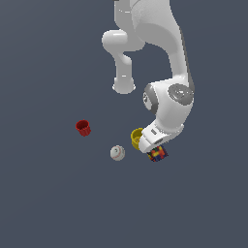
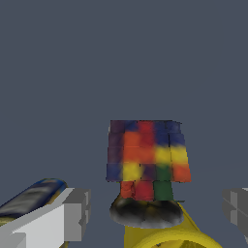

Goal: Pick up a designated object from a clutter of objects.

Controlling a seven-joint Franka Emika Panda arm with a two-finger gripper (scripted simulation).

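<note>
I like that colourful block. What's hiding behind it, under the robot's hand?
In the exterior view the yellow cup peeks out beside the multicoloured block, partly covered by the gripper. The arm hides whatever else lies there.

Arm: glossy white rounded casings, fat tubular links, grey disc caps on the joints, dark seam strip down one side of the upper link. Gripper fingers: blocky, white bodies with stepped grey pads.

Grey floor: red cup, baseball, yellow cup, patchwork block.
</note>
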